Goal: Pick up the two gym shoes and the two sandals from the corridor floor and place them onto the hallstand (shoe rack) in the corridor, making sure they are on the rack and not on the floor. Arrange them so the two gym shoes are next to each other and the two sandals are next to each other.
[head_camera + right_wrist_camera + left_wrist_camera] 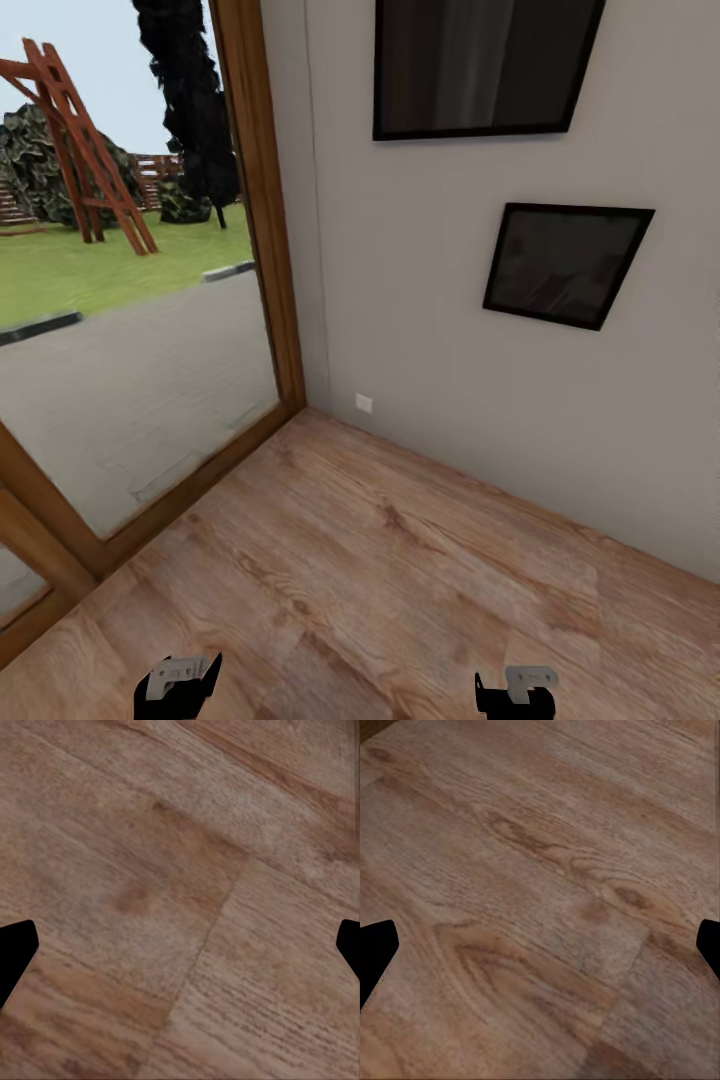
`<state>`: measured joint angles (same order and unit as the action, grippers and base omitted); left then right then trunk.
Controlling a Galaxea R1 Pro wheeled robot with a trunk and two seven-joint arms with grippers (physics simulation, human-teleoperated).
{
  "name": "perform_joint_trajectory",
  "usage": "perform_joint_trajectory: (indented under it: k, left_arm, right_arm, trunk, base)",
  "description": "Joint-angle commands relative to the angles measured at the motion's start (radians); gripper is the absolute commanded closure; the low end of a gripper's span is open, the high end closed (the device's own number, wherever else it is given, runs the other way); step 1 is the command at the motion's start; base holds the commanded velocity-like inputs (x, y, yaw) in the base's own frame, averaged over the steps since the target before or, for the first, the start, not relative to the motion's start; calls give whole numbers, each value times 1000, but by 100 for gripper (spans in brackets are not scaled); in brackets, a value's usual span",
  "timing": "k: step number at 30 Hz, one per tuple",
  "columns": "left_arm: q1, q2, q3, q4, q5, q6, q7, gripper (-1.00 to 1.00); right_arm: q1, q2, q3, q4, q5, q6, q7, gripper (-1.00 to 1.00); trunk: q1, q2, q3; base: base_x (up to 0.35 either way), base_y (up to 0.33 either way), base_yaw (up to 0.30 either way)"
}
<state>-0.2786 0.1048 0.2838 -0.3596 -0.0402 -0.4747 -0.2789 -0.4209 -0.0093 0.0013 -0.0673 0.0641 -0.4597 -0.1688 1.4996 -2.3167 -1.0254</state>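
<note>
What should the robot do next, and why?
Probably turn the base away from this corner to look elsewhere. Ahead are only bare corridor floor, a grey wall with two dark frames and a glass door. Both the left gripper and right gripper are open and hold nothing.

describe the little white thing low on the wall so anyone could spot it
Start at the room corner where the wood-framed glass door meets the grey wall. Just past it sits a small white wall plate, right above the wood floor. Unlike the two dark framed pictures higher up, it is tiny and pale.

corridor floor (400,570) | light brown wood-grain planks | meets grey wall
</note>
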Motion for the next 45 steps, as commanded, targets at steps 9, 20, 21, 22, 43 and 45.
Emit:
perform_joint_trajectory:
  k: [9,20,21,22,43,45]
  left_arm:
    - [1,-3,7,5,-3,-2,-7,-100]
    - [1,-6,7,45,-4,-7,-7,-100]
    - [1,-6,7,48,-4,-10,-6,-100]
    - [1,-6,7,52,-4,-16,-6,-100]
    - [25,-2,7,55,-4,-21,-6,-100]
    - [25,-4,7,55,-4,-21,-6,-100]
  right_arm:
    - [-1,1,0,1,6,-2,-6,-100]
    - [-1,0,0,1,7,-2,-6,-100]
    - [-1,0,0,1,7,-2,-6,-100]
    - [-1,0,0,1,7,-2,-6,-100]
    - [-1,2,0,1,6,-2,-6,-100]
    - [-1,2,0,1,6,-2,-6,-100]
  trunk:
    - [0,0,-1]
    - [0,0,-1]
    - [0,0,-1]
    - [0,0,-1]
    - [0,0,-1]
    - [0,0,-1]
  base:
    - [63,53,-300]
    - [3,3,-300]
    - [1,0,-300]
    - [0,0,-300]
    - [0,0,-300]
    - [0,0,-300]
